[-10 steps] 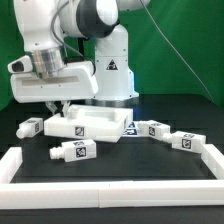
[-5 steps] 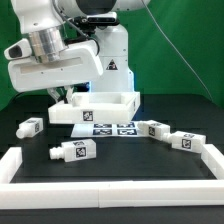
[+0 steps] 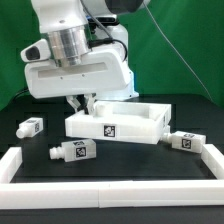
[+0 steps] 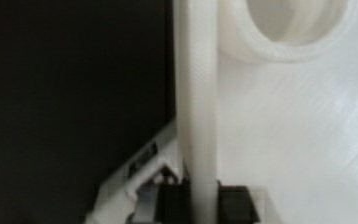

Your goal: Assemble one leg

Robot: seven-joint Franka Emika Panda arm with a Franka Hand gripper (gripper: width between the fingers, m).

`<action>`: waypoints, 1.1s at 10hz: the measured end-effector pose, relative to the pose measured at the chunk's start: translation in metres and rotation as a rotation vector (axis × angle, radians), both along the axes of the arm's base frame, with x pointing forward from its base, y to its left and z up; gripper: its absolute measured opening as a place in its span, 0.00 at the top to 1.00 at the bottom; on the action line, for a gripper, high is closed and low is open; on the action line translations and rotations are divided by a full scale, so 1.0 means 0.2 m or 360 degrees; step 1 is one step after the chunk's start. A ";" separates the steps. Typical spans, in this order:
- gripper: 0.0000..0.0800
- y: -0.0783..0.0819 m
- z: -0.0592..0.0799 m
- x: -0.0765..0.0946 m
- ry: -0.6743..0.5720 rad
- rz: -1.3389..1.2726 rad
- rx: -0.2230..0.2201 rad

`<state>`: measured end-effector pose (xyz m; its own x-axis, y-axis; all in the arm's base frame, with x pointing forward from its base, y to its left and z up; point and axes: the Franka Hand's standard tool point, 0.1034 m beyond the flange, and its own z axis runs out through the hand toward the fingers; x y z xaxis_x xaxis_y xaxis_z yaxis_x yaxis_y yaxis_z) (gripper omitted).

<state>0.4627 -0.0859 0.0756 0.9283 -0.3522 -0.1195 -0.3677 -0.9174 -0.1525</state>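
Note:
My gripper point(image 3: 82, 103) is shut on the near-left wall of the large white tray-like tabletop point(image 3: 120, 124) and holds it at the middle of the table. Three legs show as small white tagged blocks. One leg point(image 3: 30, 127) lies at the exterior view's left, one leg point(image 3: 75, 151) in front of the tabletop, and one leg point(image 3: 183, 141) at the right. A fourth leg is hidden. In the wrist view the gripper point(image 4: 197, 205) has its dark fingers point(image 4: 240, 204) on either side of the tabletop's thin wall point(image 4: 197, 90). A round socket point(image 4: 300, 30) shows inside the tabletop.
A low white frame point(image 3: 110, 190) borders the table's front and both sides. The robot's white base point(image 3: 118, 70) stands behind the tabletop. A green curtain backs the scene.
My gripper has carried the tabletop toward the exterior view's right, and a tagged side wall still faces the camera. It now hides a leg at the right.

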 end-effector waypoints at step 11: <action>0.94 0.15 -0.08 0.26 -0.0055 0.0353 -0.0027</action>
<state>0.5155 -0.0567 0.0605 0.9866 -0.1408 -0.0821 -0.1516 -0.9777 -0.1456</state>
